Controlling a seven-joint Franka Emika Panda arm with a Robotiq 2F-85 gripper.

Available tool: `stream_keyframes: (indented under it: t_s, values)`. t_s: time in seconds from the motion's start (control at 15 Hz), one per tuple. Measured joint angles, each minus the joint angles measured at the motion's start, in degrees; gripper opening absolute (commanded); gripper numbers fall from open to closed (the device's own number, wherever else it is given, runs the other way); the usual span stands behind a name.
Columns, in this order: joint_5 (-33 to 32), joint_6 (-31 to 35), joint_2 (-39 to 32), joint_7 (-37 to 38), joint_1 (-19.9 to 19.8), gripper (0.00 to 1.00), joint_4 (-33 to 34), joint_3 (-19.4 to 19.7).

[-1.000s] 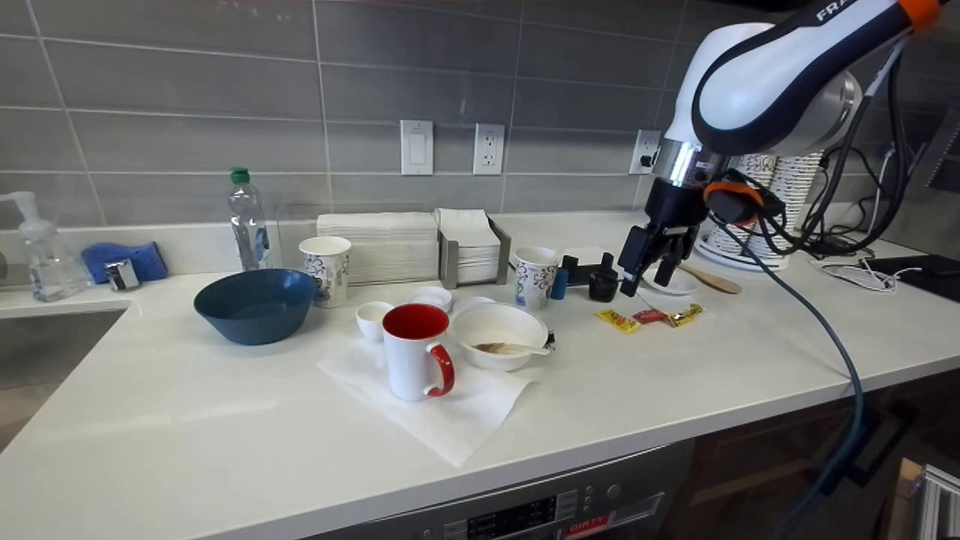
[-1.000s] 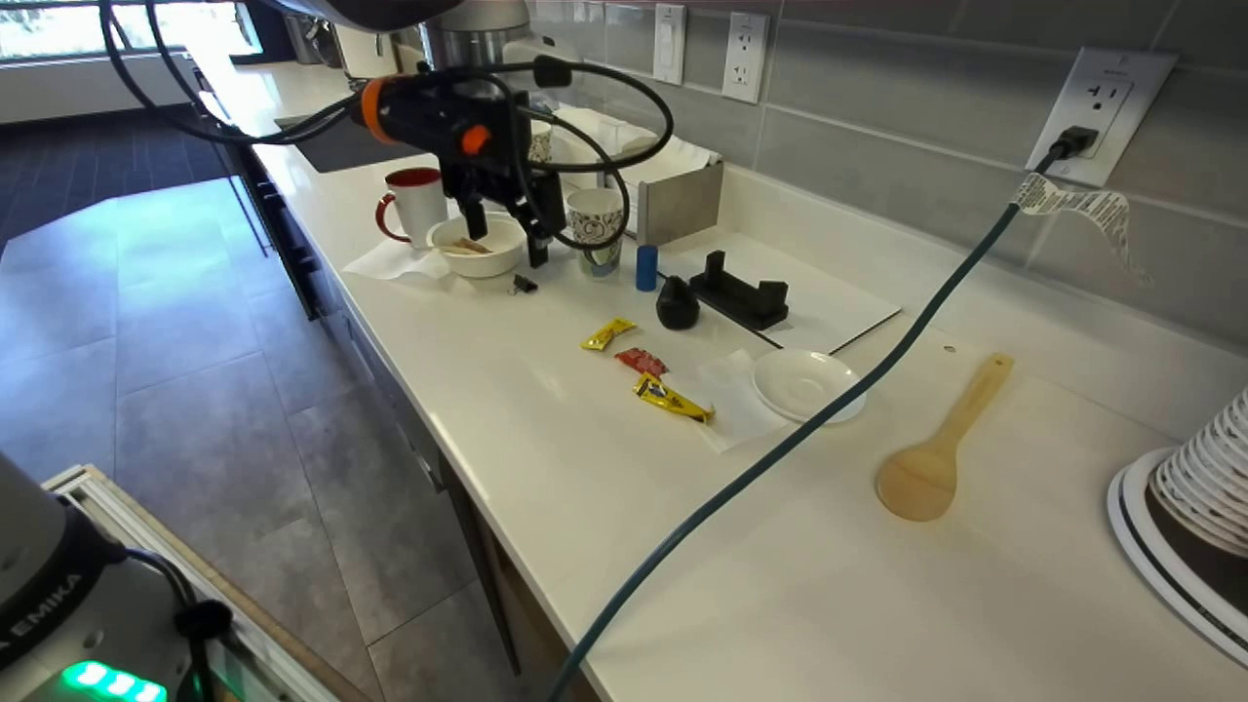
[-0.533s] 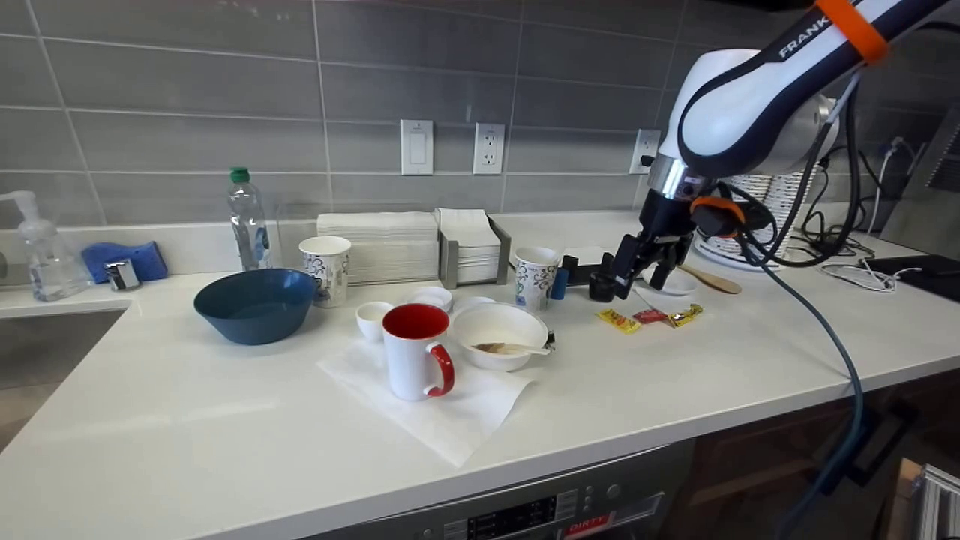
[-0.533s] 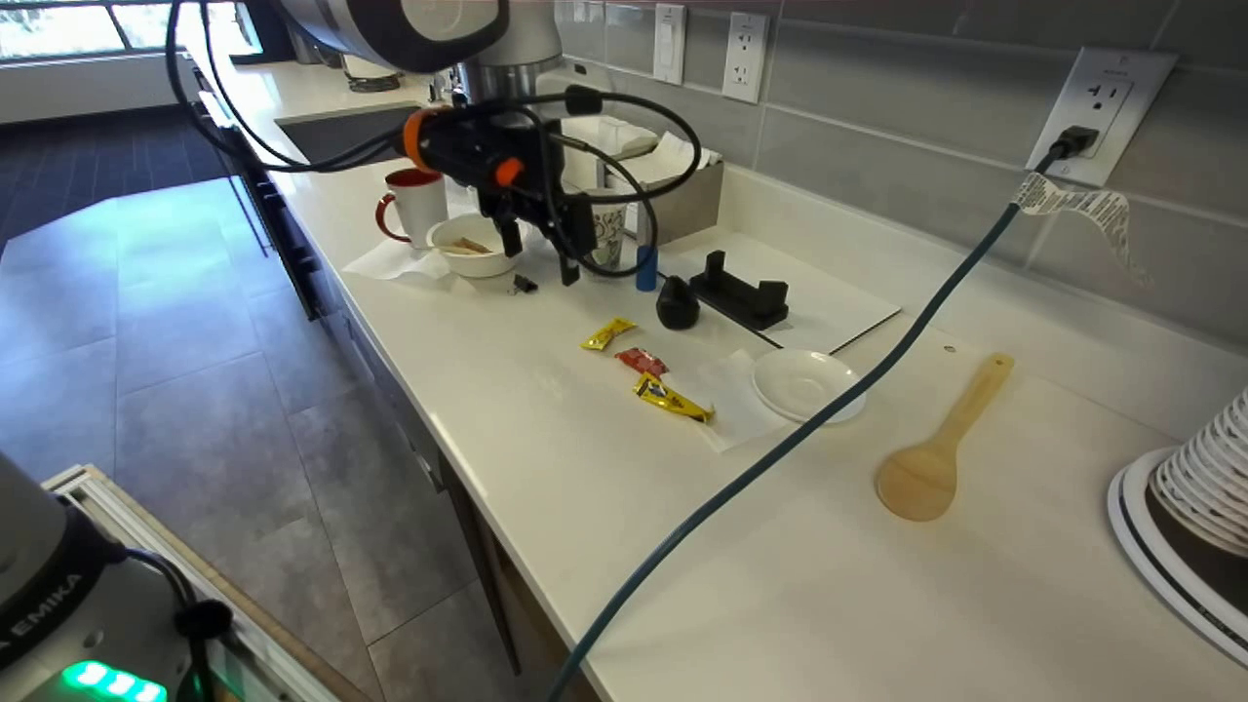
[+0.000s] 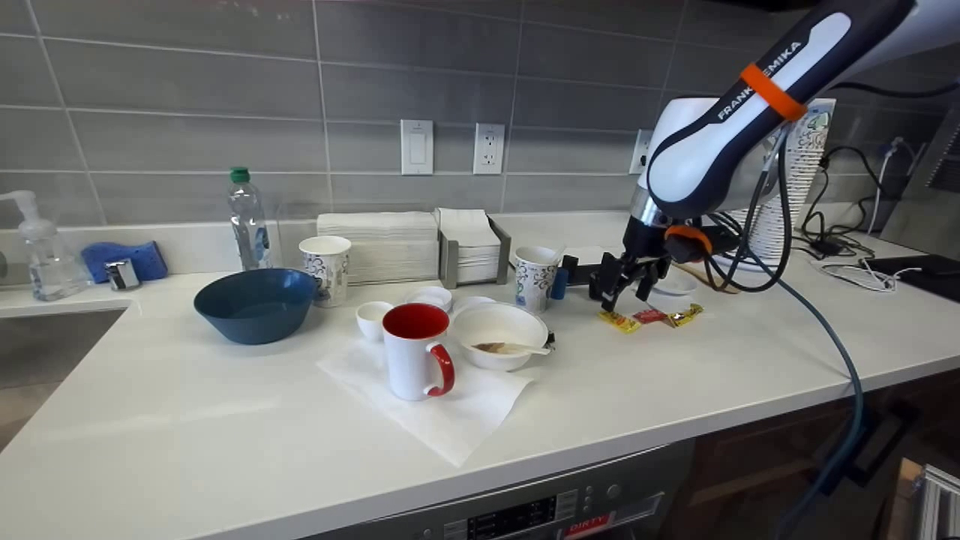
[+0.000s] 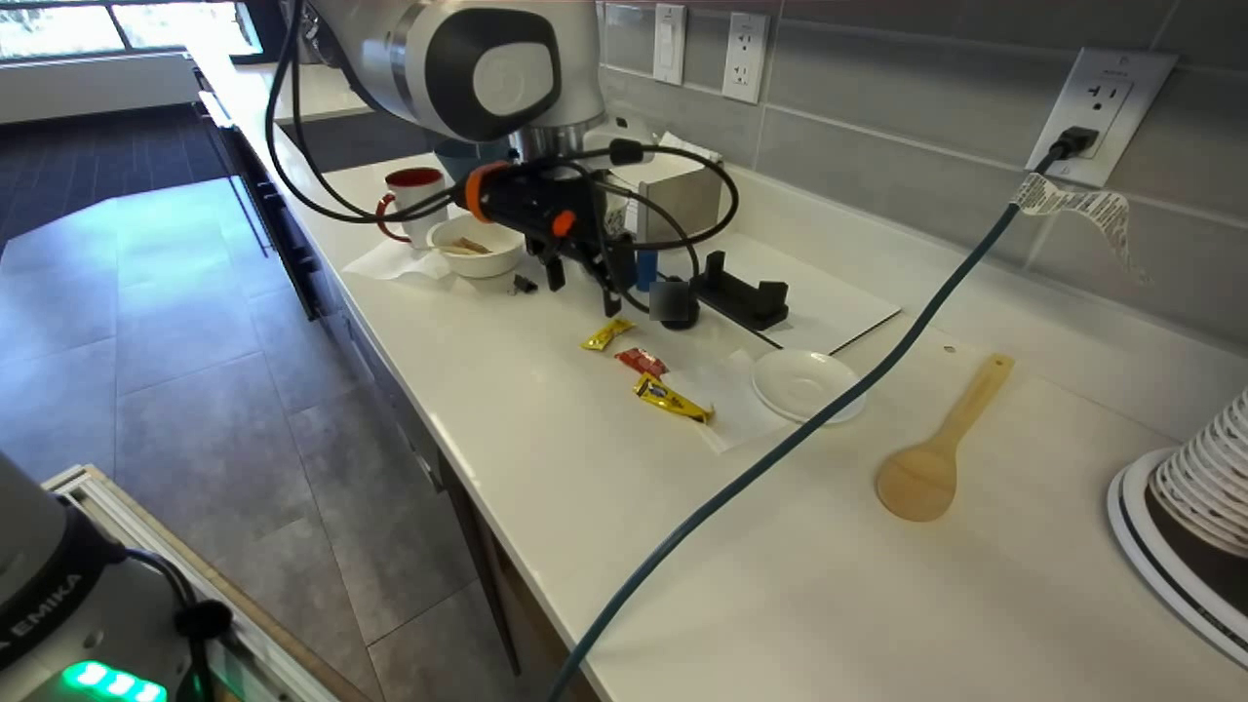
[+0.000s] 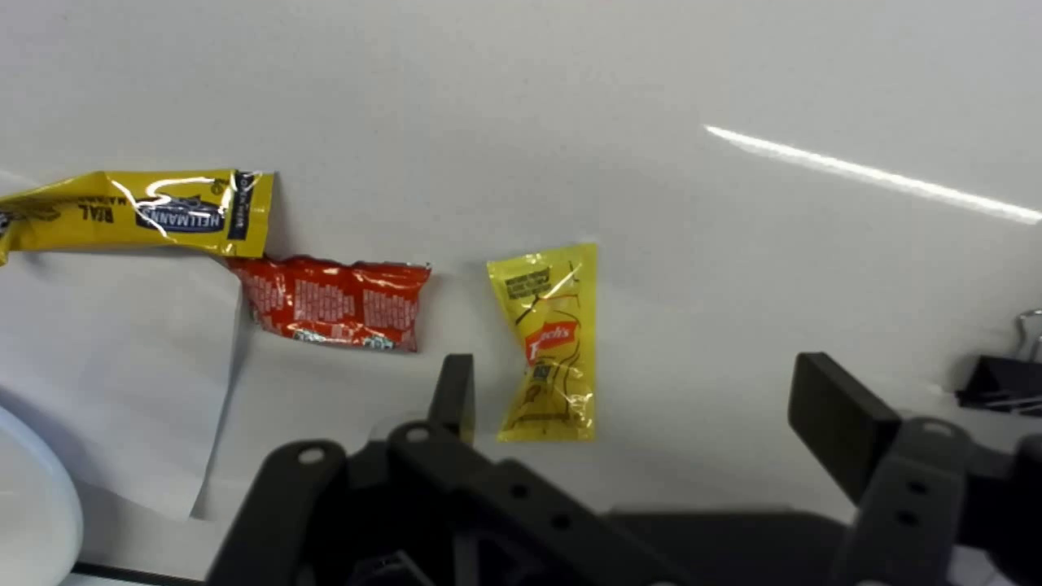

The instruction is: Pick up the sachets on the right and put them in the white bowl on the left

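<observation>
Three sachets lie flat on the counter in a row. In the wrist view there are a yellow sachet (image 7: 562, 358), a red sachet (image 7: 342, 305) and a longer yellow sachet (image 7: 163, 213). They also show in both exterior views as the yellow sachet (image 6: 608, 333), red sachet (image 6: 642, 362) and longer yellow sachet (image 6: 673, 398). My gripper (image 7: 643, 399) is open and empty above the counter; the first yellow sachet shows between its fingers, nearer the left one. The gripper (image 6: 583, 291) also shows in an exterior view. The white bowl (image 5: 495, 360) holds a brownish thing and a pale stick.
A mug with a red handle (image 5: 409, 367) and a small white cup (image 5: 370, 322) stand by the bowl. A paper cup (image 5: 534, 281), black holder (image 6: 741, 297), white saucer (image 6: 804, 380), binder clip (image 7: 1001, 382) and wooden spoon (image 6: 921, 478) are around. A cable (image 6: 741, 483) crosses the counter.
The gripper has come down towards the counter and over to the first yellow sachet, moving right and down in an exterior view. It stays open. The sachets and bowl have not visibly moved.
</observation>
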State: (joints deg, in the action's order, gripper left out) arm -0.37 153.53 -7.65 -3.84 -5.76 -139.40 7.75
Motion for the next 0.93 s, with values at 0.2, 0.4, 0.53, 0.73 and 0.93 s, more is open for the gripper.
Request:
stream_keyframes:
  t_s: [0.2,0.4,0.53,0.73,0.93]
  values:
    - [-0.13,0.02,-3.08,0.00,-0.05,0.54,2.02,0.27]
    - [-0.61,0.02,-5.41,0.12,-0.05,0.34,3.78,0.53]
    - [-1.61,0.01,-6.61,0.67,-0.05,0.19,4.71,0.85]
    - [-2.81,0.00,-7.94,1.54,-0.05,0.01,5.65,1.35]
    - [-3.02,0.00,-8.78,1.83,-0.03,0.00,6.31,1.46]
